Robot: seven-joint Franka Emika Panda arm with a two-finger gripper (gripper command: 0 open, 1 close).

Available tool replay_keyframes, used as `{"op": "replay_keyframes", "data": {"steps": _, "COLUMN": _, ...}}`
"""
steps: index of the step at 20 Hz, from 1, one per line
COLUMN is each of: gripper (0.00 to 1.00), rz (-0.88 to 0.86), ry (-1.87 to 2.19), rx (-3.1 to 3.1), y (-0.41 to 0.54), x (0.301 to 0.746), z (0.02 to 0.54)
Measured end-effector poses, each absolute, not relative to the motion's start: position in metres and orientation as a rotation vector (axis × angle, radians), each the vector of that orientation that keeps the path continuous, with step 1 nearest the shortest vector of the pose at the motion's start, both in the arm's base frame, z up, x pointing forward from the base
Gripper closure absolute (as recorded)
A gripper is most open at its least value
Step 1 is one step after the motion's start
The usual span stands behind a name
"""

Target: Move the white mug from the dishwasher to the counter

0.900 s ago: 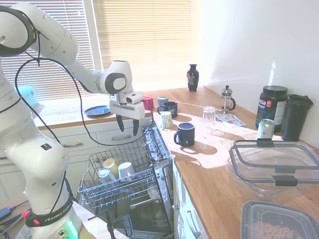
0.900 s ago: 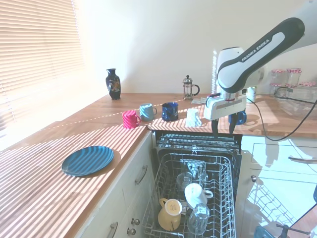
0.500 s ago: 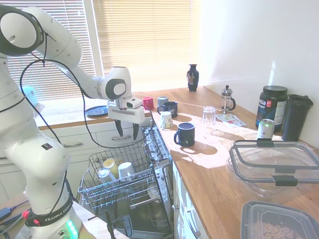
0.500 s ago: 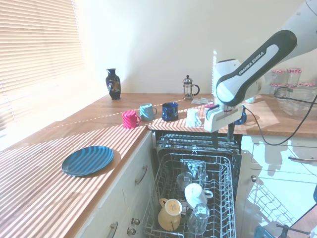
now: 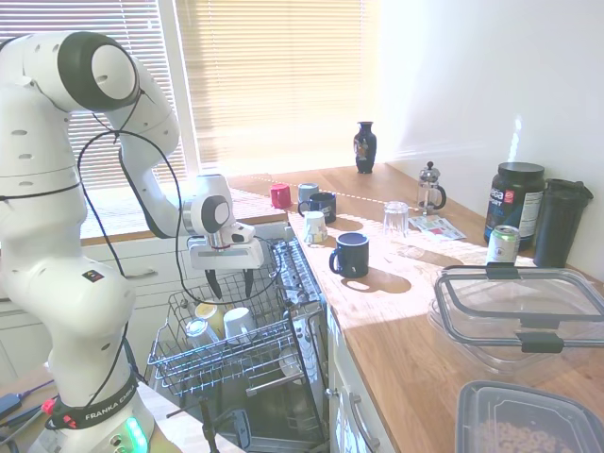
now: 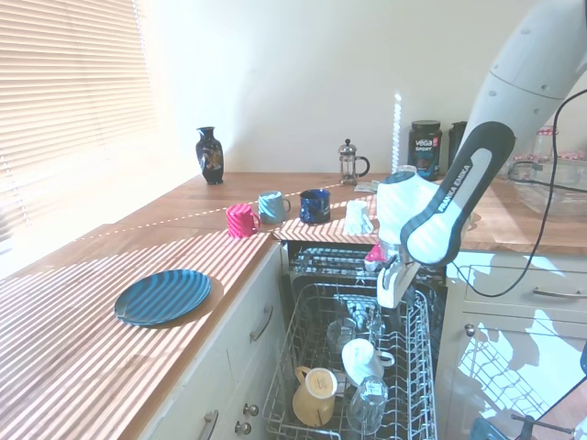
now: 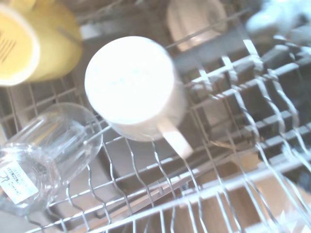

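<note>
Whereas it hung beside the surface (image 5: pixel 396 321) a second ago, the hand (image 5: pixel 229 280) has dropped, fingers open and empty, directly over the white mug (image 5: pixel 238 324) lying lower left in the dishwasher (image 5: pixel 250 377) rack, indicating the grasp is imminent.

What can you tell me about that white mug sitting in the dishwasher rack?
The white mug is plain glossy ceramic with one handle. It sits base up, slightly tilted, in the grey wire rack of the open dishwasher, between a yellow cup and a clear glass. The gripper hangs above it, not touching.
</note>
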State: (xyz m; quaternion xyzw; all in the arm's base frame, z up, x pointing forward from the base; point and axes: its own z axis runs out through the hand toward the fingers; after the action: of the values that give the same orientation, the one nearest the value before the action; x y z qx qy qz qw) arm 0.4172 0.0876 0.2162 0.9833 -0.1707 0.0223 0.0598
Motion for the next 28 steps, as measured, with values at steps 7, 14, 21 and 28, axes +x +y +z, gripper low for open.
{"op": "replay_keyframes", "data": {"steps": 7, "gripper": 0.00, "rz": 0.051, "ry": -0.300, "rx": 2.974, "y": 0.109, "x": 0.444, "z": 0.159}}
{"op": "replay_keyframes", "data": {"steps": 14, "gripper": 0.00, "rz": 0.005, "ry": -0.114, "rx": 2.945, "y": 0.125, "x": 0.465, "z": 0.108}}
{"op": "replay_keyframes", "data": {"steps": 21, "gripper": 0.00, "rz": -0.019, "ry": -0.007, "rx": 2.919, "y": 0.129, "x": 0.474, "z": 0.063}}
{"op": "replay_keyframes", "data": {"steps": 28, "gripper": 1.00, "rz": -0.040, "ry": 0.015, "rx": 2.911, "y": 0.131, "x": 0.482, "z": 0.035}}
